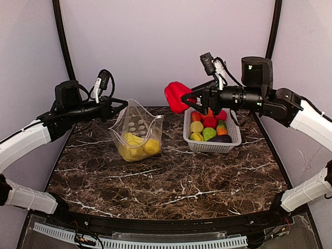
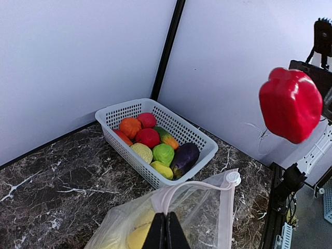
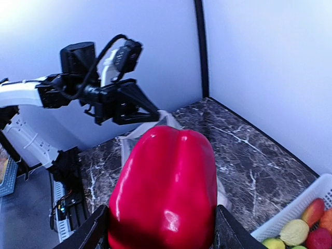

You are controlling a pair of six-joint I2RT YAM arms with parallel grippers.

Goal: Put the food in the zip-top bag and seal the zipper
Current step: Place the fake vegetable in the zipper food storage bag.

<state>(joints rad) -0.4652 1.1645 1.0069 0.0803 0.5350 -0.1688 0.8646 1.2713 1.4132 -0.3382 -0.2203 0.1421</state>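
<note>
While the near half of the dark marble-patterned table is just open stone with loads of room, everything's bunched toward the far edge by the pale walls. The clear dotted zip-top plastic bag stands upright at far left-centre, mouth gaping, with a few yellow toy fruits in the bottom. Its thin pinkish zipper strip curves along the rim, not pressed together. The left gripper is clenched on the bag's left rim, pinching it up. The right gripper is grasping a glossy red plastic bell pepper, up in the air between the bag and the white lattice plastic basket, touching neither. The basket sits far right, close to the table's right edge, packed with red, orange, green and yellow toy produce plus a dark purple toy eggplant. A strip of open table separates bag and basket.
</note>
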